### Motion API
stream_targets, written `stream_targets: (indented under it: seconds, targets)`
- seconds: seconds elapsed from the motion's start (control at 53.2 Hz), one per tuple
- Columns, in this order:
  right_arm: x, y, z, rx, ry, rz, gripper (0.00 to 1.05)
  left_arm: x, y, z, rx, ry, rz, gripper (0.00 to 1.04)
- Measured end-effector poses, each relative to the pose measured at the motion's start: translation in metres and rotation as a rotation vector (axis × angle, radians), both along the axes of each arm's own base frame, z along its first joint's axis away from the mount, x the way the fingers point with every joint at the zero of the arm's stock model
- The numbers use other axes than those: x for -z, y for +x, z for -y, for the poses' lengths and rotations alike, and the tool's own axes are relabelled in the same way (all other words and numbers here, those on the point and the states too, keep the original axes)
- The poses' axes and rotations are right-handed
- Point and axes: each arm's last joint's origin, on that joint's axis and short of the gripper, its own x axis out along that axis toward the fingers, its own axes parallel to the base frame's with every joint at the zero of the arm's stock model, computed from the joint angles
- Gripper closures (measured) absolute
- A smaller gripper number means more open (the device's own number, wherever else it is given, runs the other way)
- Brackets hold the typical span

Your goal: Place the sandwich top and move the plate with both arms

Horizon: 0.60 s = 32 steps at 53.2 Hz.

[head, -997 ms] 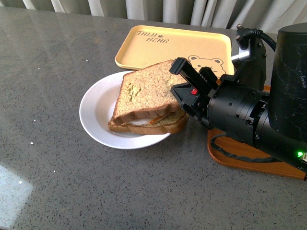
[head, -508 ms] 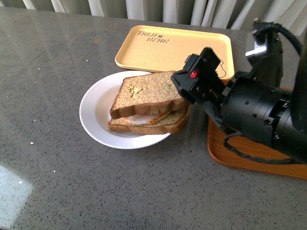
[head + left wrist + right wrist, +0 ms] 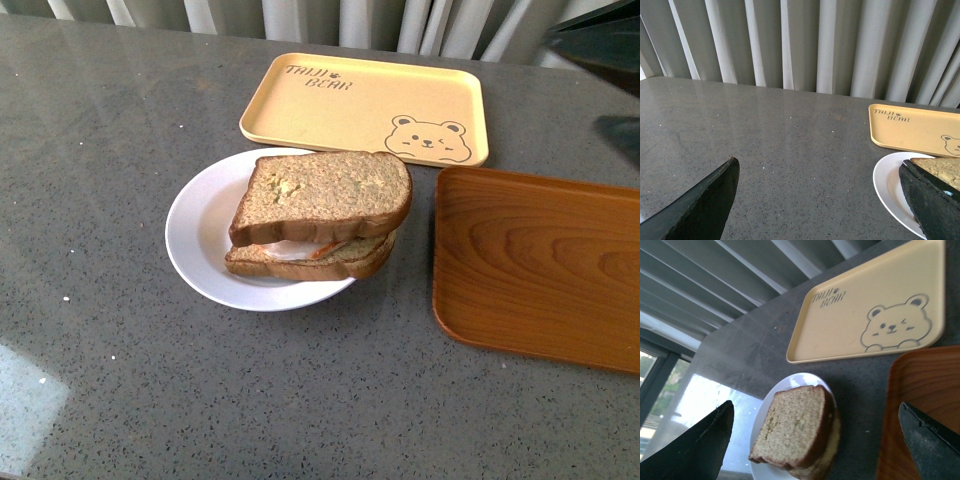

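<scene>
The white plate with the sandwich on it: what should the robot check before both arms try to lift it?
1. Brown wholemeal top slice lying on the filled lower slice: ok.
2. Round white plate rim bare on both sides: not ok; bread overhangs the side toward the brown wooden tray.
3. Left tool open, holding nothing: ok.
4. Right tool open, holding nothing: ok.
5. Tools at the rim: not ok; the front view shows none near the plate.
</scene>
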Motion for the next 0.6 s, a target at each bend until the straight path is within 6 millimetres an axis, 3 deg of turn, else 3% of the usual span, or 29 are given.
stream_targets:
  seconds: [0.132,0.226,0.508,0.602]
  targets:
    - [-0.006,-0.023,0.024,0.325,-0.341,0.241,0.32,0.0,0.0,0.0,0.0,0.0,0.0,0.09]
    - [-0.006,-0.042,0.031,0.341,-0.518,0.28,0.51,0.0,0.0,0.0,0.001,0.0,0.0,0.09]
    - [-0.005,-0.076,0.045,0.33,-0.606,0.291,1.03,0.0,0.0,0.0,0.0,0.0,0.0,0.09]
    - [-0.005,-0.085,0.045,0.326,-0.615,0.289,1.03,0.0,0.0,0.0,0.0,0.0,0.0,0.09]
